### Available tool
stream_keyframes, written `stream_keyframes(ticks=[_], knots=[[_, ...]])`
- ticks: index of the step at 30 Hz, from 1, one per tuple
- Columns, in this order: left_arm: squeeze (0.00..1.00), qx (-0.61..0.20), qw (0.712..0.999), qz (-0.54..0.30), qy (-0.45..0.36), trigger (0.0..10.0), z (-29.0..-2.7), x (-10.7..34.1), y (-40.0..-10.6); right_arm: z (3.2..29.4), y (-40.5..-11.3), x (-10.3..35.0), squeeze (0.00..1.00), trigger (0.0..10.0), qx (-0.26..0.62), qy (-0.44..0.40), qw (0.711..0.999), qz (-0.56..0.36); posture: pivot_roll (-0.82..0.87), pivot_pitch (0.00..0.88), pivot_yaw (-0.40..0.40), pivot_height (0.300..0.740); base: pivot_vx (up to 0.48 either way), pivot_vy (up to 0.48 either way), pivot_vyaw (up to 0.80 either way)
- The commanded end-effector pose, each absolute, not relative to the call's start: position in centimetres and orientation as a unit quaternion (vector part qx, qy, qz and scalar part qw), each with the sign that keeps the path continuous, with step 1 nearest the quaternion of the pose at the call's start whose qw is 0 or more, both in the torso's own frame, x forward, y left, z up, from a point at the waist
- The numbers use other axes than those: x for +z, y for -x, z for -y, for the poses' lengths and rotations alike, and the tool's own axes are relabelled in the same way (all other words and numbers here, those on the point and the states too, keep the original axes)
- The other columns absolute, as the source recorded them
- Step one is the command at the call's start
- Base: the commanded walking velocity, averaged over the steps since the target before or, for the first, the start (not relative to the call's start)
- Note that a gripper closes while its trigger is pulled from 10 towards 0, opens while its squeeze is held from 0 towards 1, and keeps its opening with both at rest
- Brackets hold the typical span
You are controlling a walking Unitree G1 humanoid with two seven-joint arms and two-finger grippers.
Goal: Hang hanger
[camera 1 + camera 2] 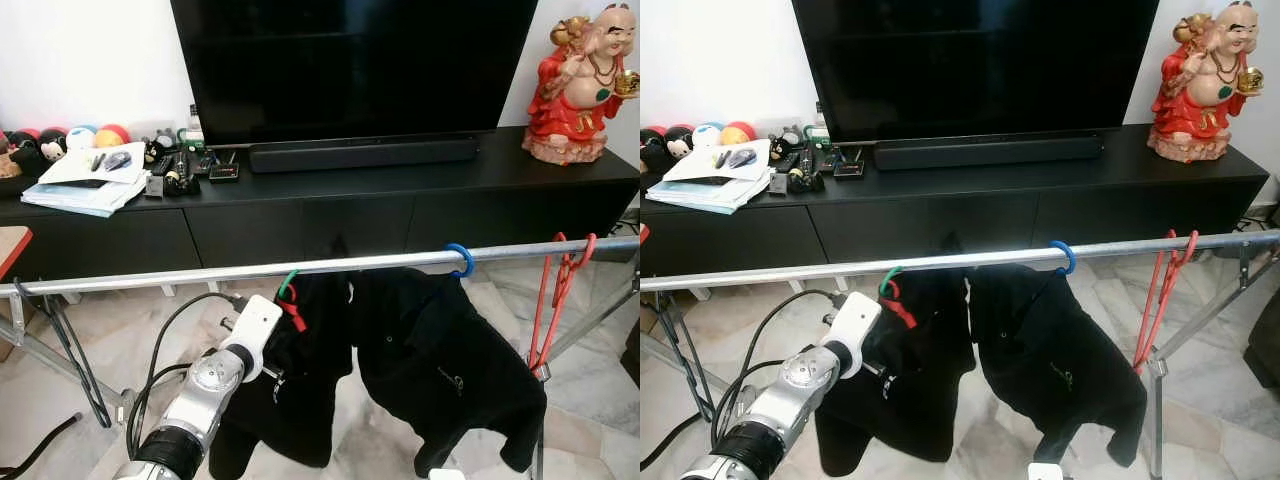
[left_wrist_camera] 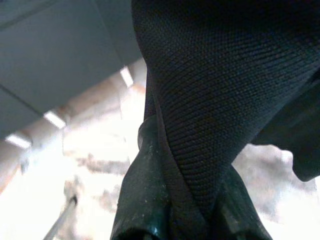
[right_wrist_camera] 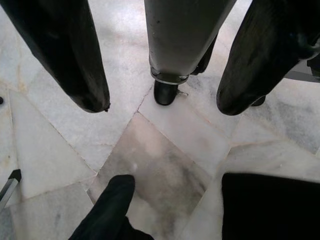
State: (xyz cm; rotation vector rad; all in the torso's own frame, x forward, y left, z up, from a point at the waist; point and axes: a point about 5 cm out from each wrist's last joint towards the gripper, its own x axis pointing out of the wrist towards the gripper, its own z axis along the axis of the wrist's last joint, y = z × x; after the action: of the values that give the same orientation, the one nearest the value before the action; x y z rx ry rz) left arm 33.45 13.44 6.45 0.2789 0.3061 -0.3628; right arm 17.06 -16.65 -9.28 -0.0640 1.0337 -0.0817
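Observation:
A silver rail (image 1: 400, 262) crosses in front of me. A green hanger hook (image 1: 287, 283) with a red part below it sits on the rail and carries a black garment (image 1: 305, 400). My left gripper (image 2: 187, 200) is raised just under that hook and is shut on the black fabric, which runs between its fingers (image 2: 140, 200). A second black garment (image 1: 440, 370) hangs to the right from a blue hook (image 1: 462, 260). Empty red hangers (image 1: 555, 290) hang at the rail's right end. My right gripper (image 3: 164, 106) hangs low over the marble floor, open, with a grey rack leg (image 3: 180, 40) beyond it.
Behind the rail stands a black TV cabinet (image 1: 330, 215) with a large TV (image 1: 350, 70), a red figurine (image 1: 580, 90), papers (image 1: 85, 180) and small items. Black cables (image 1: 160, 350) trail on the floor at left. Slanted rack legs (image 1: 590, 320) stand at both ends.

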Motion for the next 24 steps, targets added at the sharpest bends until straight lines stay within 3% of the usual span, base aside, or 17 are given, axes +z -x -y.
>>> stream_keyframes(ticks=[1, 8, 14, 24], knots=[[0.00, -0.164, 0.966, -0.146, -0.138, 10.0, -13.8, 7.1, -34.0, 16.4, -17.0, -9.3, 0.00, 10.0, -0.033, 0.031, 0.865, -0.499, 0.06, 0.021, 0.044, 0.740, 0.000, 0.000, 0.00], [0.00, -0.142, 0.972, -0.150, -0.112, 10.0, -13.8, 7.3, -34.3, 16.4, -17.0, -9.3, 0.00, 10.0, -0.031, 0.031, 0.865, -0.500, 0.06, 0.022, 0.044, 0.740, 0.000, 0.000, 0.00], [0.00, -0.193, 0.967, -0.117, -0.118, 10.0, -12.7, 8.3, -34.3, 16.4, -17.0, -9.4, 0.00, 10.0, -0.033, 0.031, 0.865, -0.500, 0.05, 0.021, 0.045, 0.740, 0.000, 0.000, 0.00], [0.00, -0.146, 0.974, -0.117, -0.129, 10.0, -13.9, 8.8, -35.1, 16.4, -16.9, -9.4, 0.00, 10.0, -0.029, 0.032, 0.865, -0.500, 0.06, 0.014, 0.045, 0.740, 0.000, 0.000, 0.00]])
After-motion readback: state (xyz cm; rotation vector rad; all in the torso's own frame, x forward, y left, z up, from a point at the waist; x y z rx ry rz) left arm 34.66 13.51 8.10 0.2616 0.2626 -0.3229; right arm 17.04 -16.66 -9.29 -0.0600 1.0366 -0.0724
